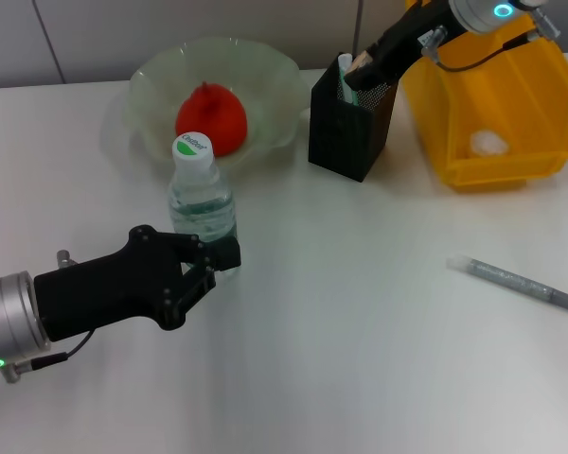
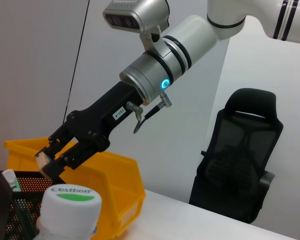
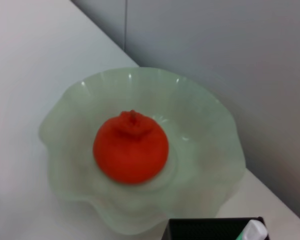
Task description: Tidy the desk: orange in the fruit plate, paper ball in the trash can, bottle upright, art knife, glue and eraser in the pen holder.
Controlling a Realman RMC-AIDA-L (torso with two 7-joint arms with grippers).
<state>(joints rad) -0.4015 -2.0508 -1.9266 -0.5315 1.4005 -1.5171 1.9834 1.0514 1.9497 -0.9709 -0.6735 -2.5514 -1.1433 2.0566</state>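
Two arms share the head view. At lower left the left gripper (image 1: 213,260) has its black fingers closed around the base of the upright bottle (image 1: 200,189), which stands on the desk (image 1: 360,331) left of centre, white-and-green cap facing up. Above it, in the upper middle, the orange (image 1: 211,119) lies inside the fruit plate (image 1: 265,76). To the right of the plate stands the pen holder (image 1: 346,132), with a white-and-green stick poking from its top. The right gripper (image 1: 362,68) reaches down from the upper right, its tips pinched on the tan eraser (image 1: 359,69) just over the holder's opening. At the far upper right sits the trash can (image 1: 511,132) with the paper ball (image 1: 488,143) in it. A grey art knife (image 1: 516,282) lies on the desk at mid right, well apart from everything.

In the left wrist view the bottle cap fills the bottom left, the pen holder's mesh beside it, and the right gripper (image 2: 49,165) clamps the eraser (image 2: 42,161) above the holder, the yellow bin behind.

In the right wrist view the orange (image 3: 131,148) sits at the centre of the fruit plate (image 3: 210,130); the pen holder's rim (image 3: 210,222) shows at the bottom edge.
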